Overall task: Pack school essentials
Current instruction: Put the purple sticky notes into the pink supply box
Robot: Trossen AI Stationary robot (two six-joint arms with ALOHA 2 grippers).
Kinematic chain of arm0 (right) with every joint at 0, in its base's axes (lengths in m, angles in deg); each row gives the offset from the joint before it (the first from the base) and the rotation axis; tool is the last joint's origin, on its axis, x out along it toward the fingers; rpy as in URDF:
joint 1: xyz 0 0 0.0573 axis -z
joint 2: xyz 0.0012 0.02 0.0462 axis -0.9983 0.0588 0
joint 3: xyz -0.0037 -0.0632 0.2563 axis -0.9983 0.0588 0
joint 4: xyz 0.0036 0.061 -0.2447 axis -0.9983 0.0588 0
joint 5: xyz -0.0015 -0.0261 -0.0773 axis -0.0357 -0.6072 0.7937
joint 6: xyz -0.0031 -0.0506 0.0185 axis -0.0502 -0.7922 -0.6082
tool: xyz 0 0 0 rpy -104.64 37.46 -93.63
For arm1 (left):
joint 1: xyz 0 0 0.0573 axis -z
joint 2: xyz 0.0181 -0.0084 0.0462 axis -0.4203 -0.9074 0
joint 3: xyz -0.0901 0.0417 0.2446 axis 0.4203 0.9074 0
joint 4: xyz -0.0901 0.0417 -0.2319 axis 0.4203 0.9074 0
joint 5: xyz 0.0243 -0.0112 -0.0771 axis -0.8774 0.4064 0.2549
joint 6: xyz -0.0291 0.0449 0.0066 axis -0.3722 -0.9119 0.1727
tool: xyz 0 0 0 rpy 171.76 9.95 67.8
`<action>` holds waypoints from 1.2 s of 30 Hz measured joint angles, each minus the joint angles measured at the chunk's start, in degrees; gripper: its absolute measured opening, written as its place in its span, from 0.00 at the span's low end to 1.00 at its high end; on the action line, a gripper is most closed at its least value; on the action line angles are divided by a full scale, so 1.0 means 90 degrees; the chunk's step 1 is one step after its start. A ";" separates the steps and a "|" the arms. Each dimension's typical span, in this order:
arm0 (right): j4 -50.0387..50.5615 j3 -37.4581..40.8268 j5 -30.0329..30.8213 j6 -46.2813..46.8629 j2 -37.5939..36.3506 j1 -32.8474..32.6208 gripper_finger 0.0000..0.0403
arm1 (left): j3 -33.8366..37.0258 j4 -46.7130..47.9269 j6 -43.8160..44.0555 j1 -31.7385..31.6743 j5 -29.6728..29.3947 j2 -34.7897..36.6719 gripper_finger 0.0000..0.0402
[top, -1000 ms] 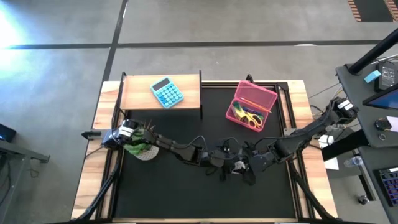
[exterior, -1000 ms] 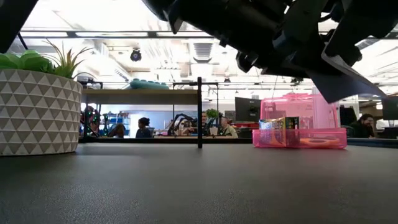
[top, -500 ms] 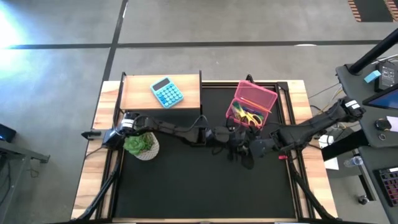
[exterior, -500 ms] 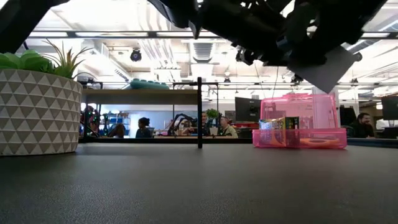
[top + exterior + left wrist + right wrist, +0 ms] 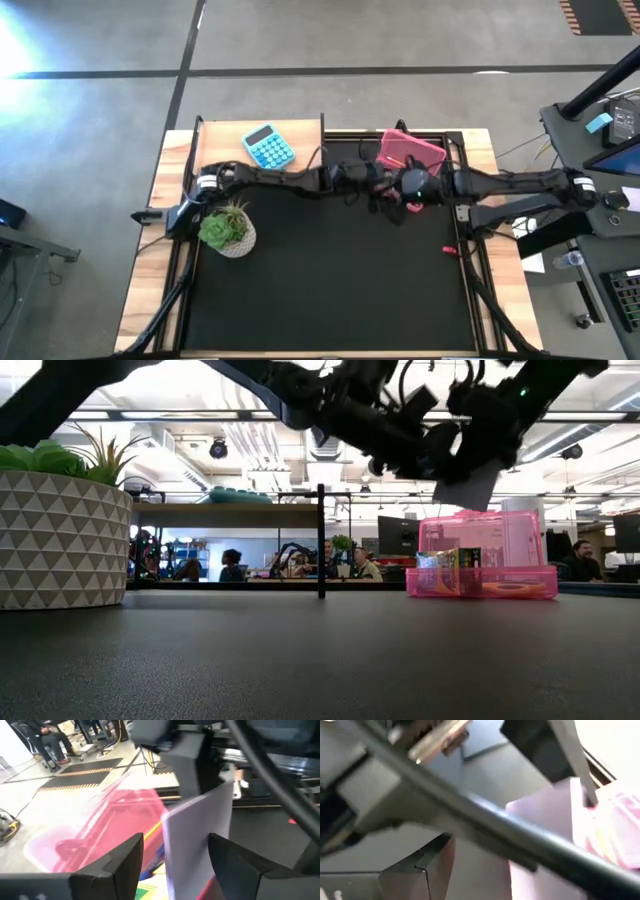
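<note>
Right pincer (image 5: 397,196) with note pad (image 5: 200,840) above pink case (image 5: 408,153)

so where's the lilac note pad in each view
High view: hidden under the claws, not seen.
Low view: lilac note pad hanging above the pink case.
Left wrist view: pale sheet at centre, before the case.
Right wrist view: right of middle.
Shared landmark: the pink case.

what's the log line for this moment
right gripper: shut on pad, above case | left gripper: open, close by, facing pad | pad: not yet in case
</note>
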 joint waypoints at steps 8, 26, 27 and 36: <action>0.0010 0.0000 -0.0662 -0.0545 0.0034 0.1475 0.56 | -0.0034 -0.0003 -0.0049 -0.0600 0.0443 -0.0003 0.51; -0.0025 0.0000 -0.1087 -0.0756 0.0042 0.2589 0.05 | -0.0010 -0.0182 -0.0051 -0.0979 0.0723 -0.0076 0.51; -0.0025 0.0000 -0.1087 -0.0692 0.0042 0.2593 0.05 | -0.0010 -0.0181 -0.0051 -0.0979 0.0721 -0.0076 0.51; 0.0107 0.0000 -0.1450 0.0513 0.0030 0.2596 0.05 | -0.0021 0.1520 0.0439 -0.0975 0.0730 0.0184 0.51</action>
